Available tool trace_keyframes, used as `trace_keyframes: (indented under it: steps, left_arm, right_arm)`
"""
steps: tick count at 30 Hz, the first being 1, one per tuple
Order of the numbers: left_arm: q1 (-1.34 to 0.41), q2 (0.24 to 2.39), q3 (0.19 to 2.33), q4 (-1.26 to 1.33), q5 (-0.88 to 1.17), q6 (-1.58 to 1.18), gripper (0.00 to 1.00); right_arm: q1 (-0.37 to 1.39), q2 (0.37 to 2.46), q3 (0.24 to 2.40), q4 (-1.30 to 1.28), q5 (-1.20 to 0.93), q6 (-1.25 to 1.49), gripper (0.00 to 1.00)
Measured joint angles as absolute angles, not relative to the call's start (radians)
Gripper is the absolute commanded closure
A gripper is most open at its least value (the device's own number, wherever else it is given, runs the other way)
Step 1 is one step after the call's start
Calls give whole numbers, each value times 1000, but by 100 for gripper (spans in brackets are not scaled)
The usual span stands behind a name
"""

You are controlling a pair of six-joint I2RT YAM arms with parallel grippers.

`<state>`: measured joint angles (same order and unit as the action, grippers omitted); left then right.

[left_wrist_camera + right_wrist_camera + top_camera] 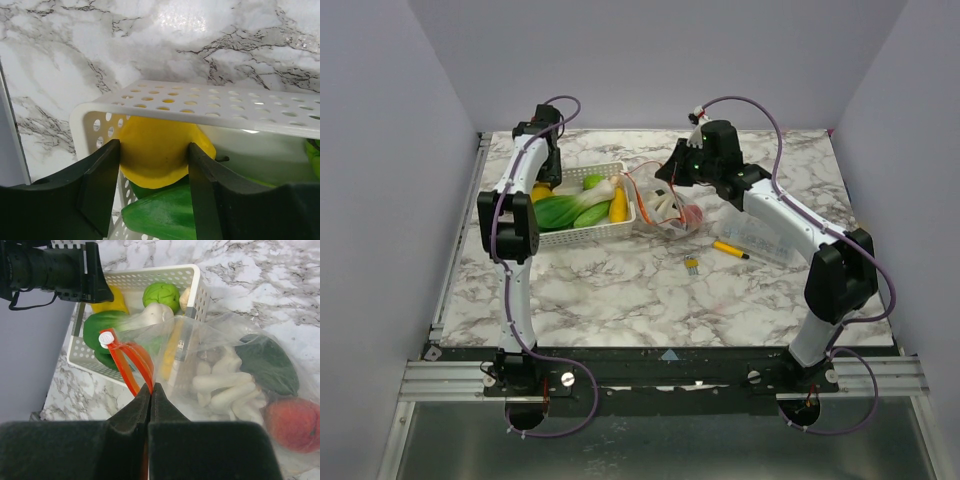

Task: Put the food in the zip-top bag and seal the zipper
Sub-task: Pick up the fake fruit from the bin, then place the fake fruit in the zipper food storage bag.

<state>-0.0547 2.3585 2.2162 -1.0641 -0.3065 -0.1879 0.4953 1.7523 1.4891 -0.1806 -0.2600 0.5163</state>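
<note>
Marble table [620, 290]: white basket [585, 236], left gripper [154, 146] astride yellow food [156, 162] inside, grip not discernible; right gripper [150, 387] pinched on zipper [125, 371] of bag [210, 347] beside basket, more food [230, 385] within.

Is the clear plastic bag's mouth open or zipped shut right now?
Open. In the right wrist view the orange-red zipper strip of the clear floppy plastic bag parts into two separate bands, white slider at one end.

The white lattice plastic basket [570, 238] sits at ten o'clock on the marble-patterned table [620, 300], small plastic toy fruits and vegetables [575, 212] inside. The clear floppy plastic zip-top bag [665, 215] lies against its three o'clock side, holding more. A yellow marker pen [730, 249] lies at the bag's four o'clock.
</note>
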Motion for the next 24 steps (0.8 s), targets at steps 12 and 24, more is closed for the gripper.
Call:
trace_keyframes:
  steps: [12,24]
  left_arm:
    - [-53,1974,2021,-1045,-189,-213,100]
    - [-64,1407,1378,-719,390,-398,100]
  right_arm:
    - [495,1773,1498,-182,-260,503,99]
    - [495,1773,1498,-187,-273,477,99]
